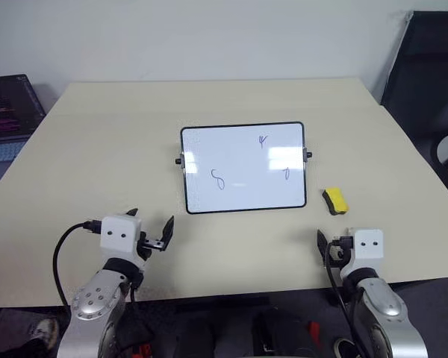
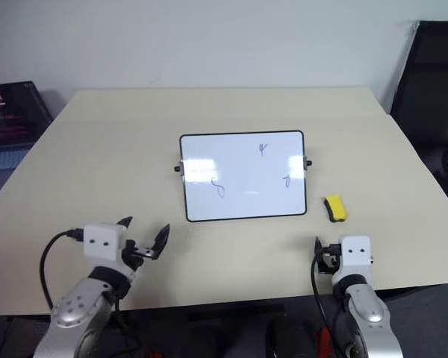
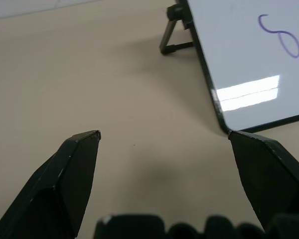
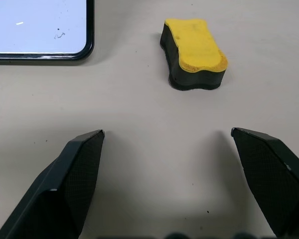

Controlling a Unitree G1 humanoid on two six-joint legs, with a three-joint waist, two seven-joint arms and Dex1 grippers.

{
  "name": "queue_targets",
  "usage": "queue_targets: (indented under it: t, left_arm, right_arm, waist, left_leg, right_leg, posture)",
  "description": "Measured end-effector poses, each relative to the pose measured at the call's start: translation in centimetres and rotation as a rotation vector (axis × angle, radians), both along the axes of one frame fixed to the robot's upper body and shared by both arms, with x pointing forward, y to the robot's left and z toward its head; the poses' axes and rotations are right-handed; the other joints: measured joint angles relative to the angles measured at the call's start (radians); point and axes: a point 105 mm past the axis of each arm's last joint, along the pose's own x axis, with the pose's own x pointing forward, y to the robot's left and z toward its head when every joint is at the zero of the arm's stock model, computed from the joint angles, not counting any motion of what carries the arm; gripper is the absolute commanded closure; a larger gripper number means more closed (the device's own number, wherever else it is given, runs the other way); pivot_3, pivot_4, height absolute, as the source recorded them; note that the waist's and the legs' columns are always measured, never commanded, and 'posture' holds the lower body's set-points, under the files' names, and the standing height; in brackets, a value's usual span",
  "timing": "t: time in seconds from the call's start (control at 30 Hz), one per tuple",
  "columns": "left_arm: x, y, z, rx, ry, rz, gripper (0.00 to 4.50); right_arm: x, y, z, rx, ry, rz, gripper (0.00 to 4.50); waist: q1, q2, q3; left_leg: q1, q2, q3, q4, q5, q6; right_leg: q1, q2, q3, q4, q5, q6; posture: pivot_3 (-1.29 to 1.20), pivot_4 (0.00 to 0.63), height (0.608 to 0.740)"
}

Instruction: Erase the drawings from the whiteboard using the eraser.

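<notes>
Over the table (image 1: 97,149), both claws apparently level, spread.

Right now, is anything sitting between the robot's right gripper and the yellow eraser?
No. In the right wrist view, only bare table lies between the open right gripper and the eraser.

So the big pale beige rectangular bench (image 1: 119,142) with the smooth matte top takes up most of the scene. Off its far left corner there's a dark open laptop (image 1: 7,112), screen lit with pinkish lines of text and a bluish keyboard below it. Past the far right corner sits a black office chair (image 1: 429,74), its dark back upright. Behind the far edge it's just a plain white wall (image 1: 209,37).
</notes>
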Motion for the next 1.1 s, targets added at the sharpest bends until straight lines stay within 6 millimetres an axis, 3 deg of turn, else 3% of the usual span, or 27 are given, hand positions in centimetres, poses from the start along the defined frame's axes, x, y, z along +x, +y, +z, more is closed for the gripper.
queue_targets:
  t: [0.3, 0.5, 0.8, 1.1]
  left_arm:
    - [1.0, -0.5, 1.1, -0.003, -0.059, -0.025, 0.00]
    - [1.4, -0.3, 0.3, -0.013, -0.056, -0.016, 0.00]
    - [2.7, -1.9, -0.3, -0.043, -0.080, -0.041, 0.00]
    - [3.3, -2.5, 0.2, -0.056, -0.092, -0.038, 0.00]
  right_arm:
    - [1.4, 0.3, 0.6, 0.009, -0.029, 0.005, 0.04]
    - [2.1, -0.6, 0.8, -0.007, -0.043, -0.012, 0.04]
    - [2.7, -2.6, 1.2, -0.052, -0.068, -0.036, 0.04]
    - [3.2, -2.5, 1.4, -0.050, -0.074, -0.027, 0.04]
  waist:
    - [0.000, 0.000, 0.000]
    - [0.001, 0.000, 0.000]
    - [0.001, 0.000, 0.000]
    - [0.000, 0.000, 0.000]
  left_leg:
    - [0.000, 0.000, 0.000, 0.000, 0.000, 0.000]
    - [-0.001, -0.001, 0.000, -0.001, 0.000, 0.000]
    - [0.000, -0.001, 0.001, 0.000, 0.000, 0.000]
    - [0.000, -0.001, 0.001, 0.000, 0.000, 0.000]
  right_leg:
    - [0.000, 0.000, 0.000, 0.000, 0.000, 0.000]
    - [0.000, 0.000, 0.000, 0.000, 0.003, 0.005]
    - [0.001, 0.001, 0.000, 0.000, 0.003, 0.005]
    - [0.001, 0.001, 0.000, 0.001, 0.003, 0.005]
  posture:
    - [0.00, 0.150, 0.740]
    - [0.00, 0.150, 0.740]
    - [0.00, 0.150, 0.740]
    - [0.00, 0.150, 0.740]
